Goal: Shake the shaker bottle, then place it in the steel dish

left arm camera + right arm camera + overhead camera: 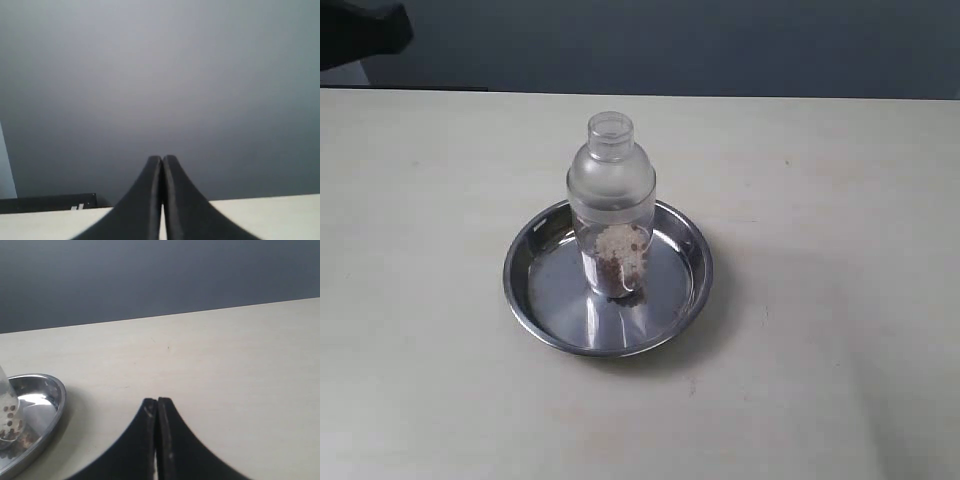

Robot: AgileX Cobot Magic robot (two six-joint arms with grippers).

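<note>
A pale beige table [840, 200] fills most of the scene, with a dull blue-grey wall [720, 40] running behind its far edge. Near the middle of the table sits the steel dish [560, 305], flat on the surface. The shaker bottle [610, 190] stands upright inside it, on the flat bottom and within the rim on every side. Its small round cap [610, 128] is on top, and the brown-and-whitish granules [620, 255] are settled in the lower part of the clear body. Nothing grips the bottle.

The left gripper [162, 159] holds nothing. Its two dark fingers are pressed together at the tips, with only a thin pale slit showing lower down between them. Beyond the tips is the bare wall, and the table edge lies below them on either side. A dark strip [47, 202] sits along that edge off to one side of the fingers.

The right gripper [156, 401] is also empty, its fingers closed against each other over bare table. The dish lies off to one side of these fingers, well apart from the tips, and only part of its rim and bottom shows. A sliver of the bottle's base, with a few granules, stands in it farther out on that same side.

In the exterior view neither pair of fingers shows; a dark shape [360, 30] sits in the far corner, and I cannot tell what it is
</note>
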